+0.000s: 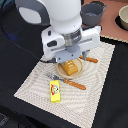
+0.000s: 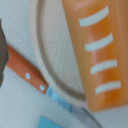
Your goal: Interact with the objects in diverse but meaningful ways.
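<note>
The exterior view takes in the whole layout: a pale woven placemat [image 1: 70, 82] on a dark table [image 1: 112, 100], with a round tan plate [image 1: 64, 74] near the mat's middle and the orange-yellow bread loaf [image 1: 70, 68] lying on that plate. At about five o'clock from the plate lies a wooden-handled fork [image 1: 67, 81], and at about one o'clock a second wooden-handled utensil [image 1: 90, 59] pokes out from under the arm. The yellow butter block [image 1: 55, 91] sits on the mat at about seven o'clock from the plate, well apart from it. Off the mat, at about one o'clock, stands the grey two-handled pot [image 1: 93, 12], and a pale bowl [image 1: 123, 18] shows at the frame's edge beyond it.

The wrist view shows none of that spread. It gives a close look at the loaf [image 2: 97, 55], whose top carries four pale curved score marks, resting inside the plate rim [image 2: 47, 65]. Just outside the rim lies a wooden handle with two rivets [image 2: 27, 72], joined to blurred metal. A small pale blue patch at the frame's edge is too cut off to name.

The white arm comes in from twelve o'clock and points straight down, its gripper [image 1: 74, 59] hanging low directly over the loaf. The fingers are spread, and the wrist view shows the dark edge of one of them.
</note>
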